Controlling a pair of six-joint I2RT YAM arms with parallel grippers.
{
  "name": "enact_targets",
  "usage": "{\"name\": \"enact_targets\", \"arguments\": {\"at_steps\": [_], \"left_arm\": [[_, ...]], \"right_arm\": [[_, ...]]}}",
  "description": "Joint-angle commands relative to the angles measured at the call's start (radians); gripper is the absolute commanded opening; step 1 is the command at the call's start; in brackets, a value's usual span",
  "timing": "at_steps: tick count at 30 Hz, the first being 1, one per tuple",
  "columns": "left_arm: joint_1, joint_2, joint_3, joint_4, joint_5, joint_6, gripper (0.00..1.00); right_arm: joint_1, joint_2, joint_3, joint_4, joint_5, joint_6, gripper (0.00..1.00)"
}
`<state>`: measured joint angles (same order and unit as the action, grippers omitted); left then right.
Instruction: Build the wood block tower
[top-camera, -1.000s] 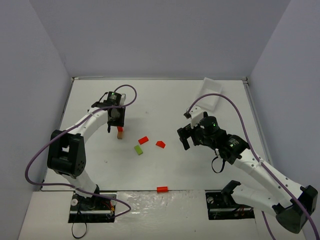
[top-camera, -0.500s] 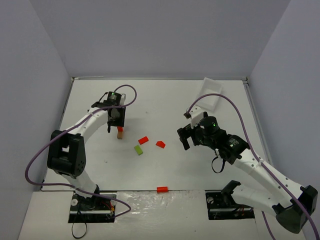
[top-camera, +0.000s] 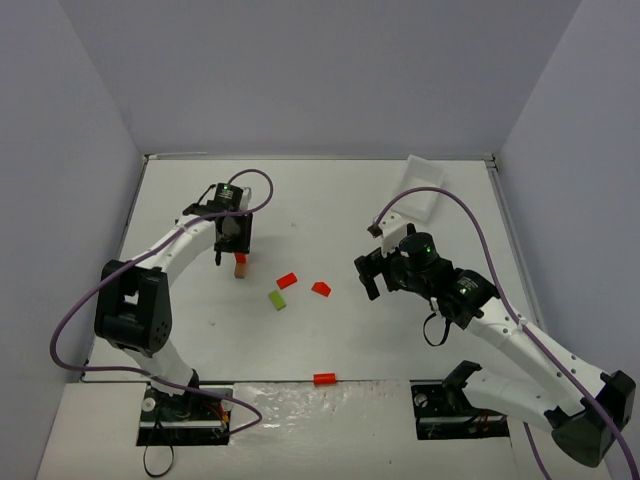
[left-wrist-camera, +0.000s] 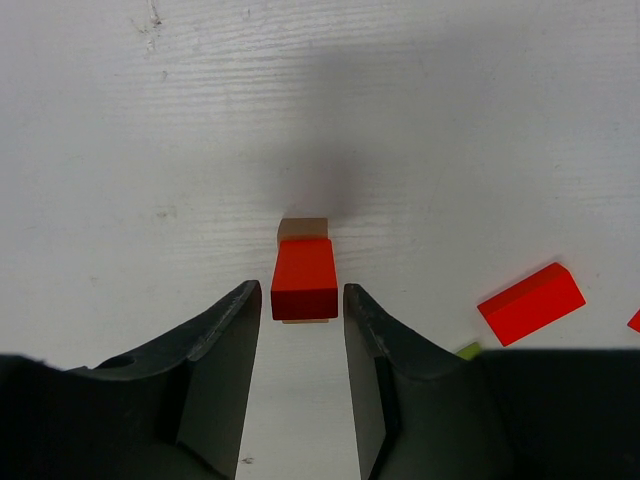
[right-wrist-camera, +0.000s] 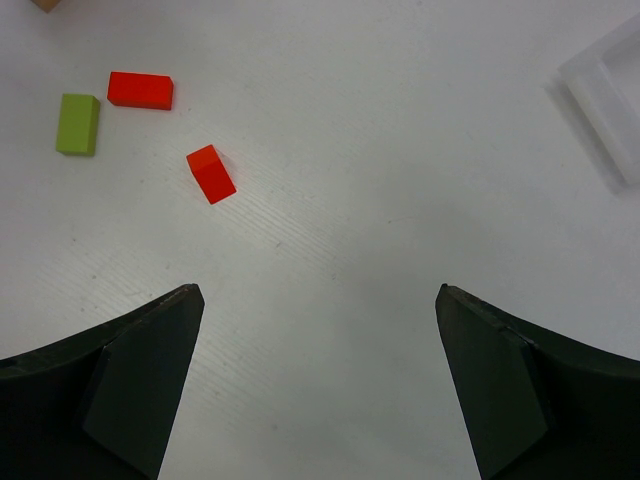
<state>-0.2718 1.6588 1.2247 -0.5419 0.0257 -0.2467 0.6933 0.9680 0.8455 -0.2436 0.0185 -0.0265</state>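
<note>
Two blocks stacked: the wood block tower (left-wrist-camera: 304, 278) stands on the left half of the white table (top-camera: 400, 330), a bright red block on top of a plain tan block (left-wrist-camera: 302, 229). In the left wrist view the tan one shows past the red one's upper edge and as a thin sliver below it.
Left gripper (left-wrist-camera: 300, 292): points down over the tower, its fingers (left-wrist-camera: 228, 340) set narrowly on either side of the red top block. A slim strip of table shows on each side, so it grips nothing.
Right gripper (right-wrist-camera: 318, 290): spread wide and holding nothing, hovering over bare table right of centre, well apart from the tower.
Lime green block (top-camera: 277, 299): lies flat, right of the tower and slightly nearer.
Long red block (top-camera: 287, 281): lies flat just beyond the green one, apart from it.
Short red block (top-camera: 321, 288): lies right of the long one, between it and the right gripper, touching neither.
Near red block (top-camera: 324, 379): lies alone at the table's near edge, between the two arm bases.
White tray (top-camera: 420, 190): sits at the far right of the table, well behind the right gripper. What it holds cannot be told.
</note>
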Motion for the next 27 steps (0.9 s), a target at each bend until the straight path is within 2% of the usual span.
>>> {"name": "enact_targets", "arguments": {"at_steps": [1, 6, 11, 15, 19, 22, 25, 27], "left_arm": [[0.005, -0.057, 0.05, 0.002, -0.01, -0.029, 0.38], [-0.018, -0.138, 0.083, -0.042, -0.026, -0.105, 0.47], [-0.085, -0.227, 0.082, -0.104, -0.094, -0.225, 0.5], [-0.167, -0.282, 0.063, -0.168, -0.17, -0.462, 0.5], [-0.245, -0.321, -0.02, -0.175, -0.194, -0.672, 0.49], [-0.32, -0.302, -0.057, -0.175, -0.216, -0.807, 0.49], [-0.341, -0.256, -0.079, -0.171, -0.183, -0.865, 0.48], [-0.349, -0.214, -0.082, -0.171, -0.156, -0.888, 0.43]], "right_arm": [[-0.006, 0.01, 0.039, 0.049, -0.009, 0.008, 1.0], [-0.006, 0.012, 0.047, 0.049, -0.009, 0.009, 1.0], [-0.005, 0.011, 0.052, 0.049, -0.009, 0.012, 1.0], [-0.006, 0.008, 0.05, 0.047, -0.009, 0.019, 1.0], [-0.006, -0.003, 0.044, 0.047, -0.009, 0.027, 1.0], [-0.006, -0.026, 0.031, 0.047, -0.008, 0.055, 1.0], [-0.006, -0.041, 0.017, 0.046, -0.006, 0.074, 1.0], [-0.008, -0.044, 0.009, 0.047, -0.008, 0.085, 1.0]]}}
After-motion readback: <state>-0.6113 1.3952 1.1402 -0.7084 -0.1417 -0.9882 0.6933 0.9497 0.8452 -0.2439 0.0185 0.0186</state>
